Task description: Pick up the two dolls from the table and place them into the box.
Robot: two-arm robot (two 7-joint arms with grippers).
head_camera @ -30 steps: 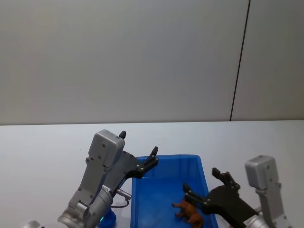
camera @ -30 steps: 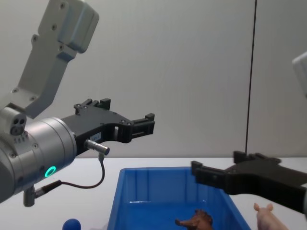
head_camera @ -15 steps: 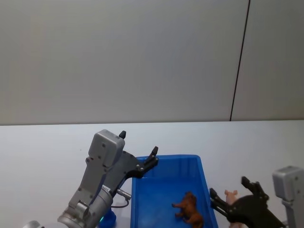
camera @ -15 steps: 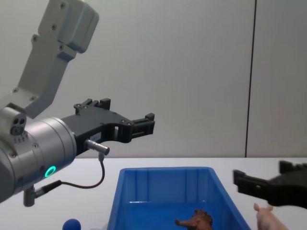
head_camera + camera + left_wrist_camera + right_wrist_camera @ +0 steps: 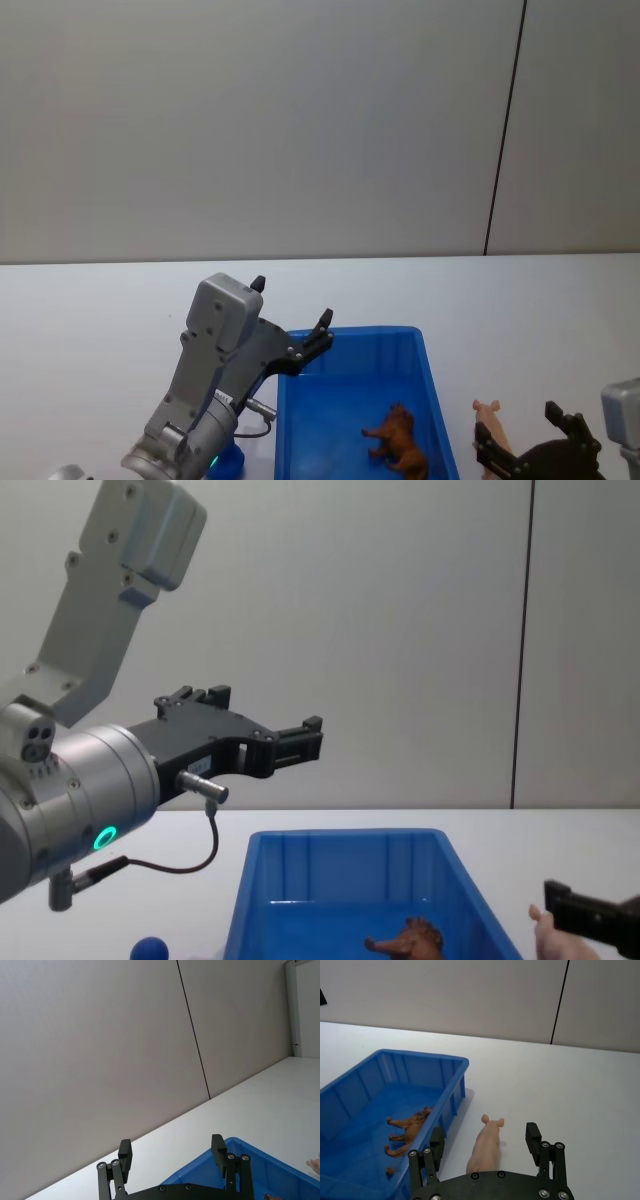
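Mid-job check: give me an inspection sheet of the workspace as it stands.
Surface: white table, flat.
Job's things: bright blue plastic bin on the table; brown toy animal lying inside it; pale pink toy pig on the table beside the bin's right wall; rounded blue toy left of the bin.
Clutter: nothing seen.
Grippers: left tool open, raised near the bin's far left corner; right tool open, over the pig.
Cables: dark cable looped under the left arm.
Surroundings: grey wall with a dark vertical seam.

pig point(image 5: 486, 1146): open table point(image 5: 570, 1090) on its right | box wall point(image 5: 453, 1105) just left
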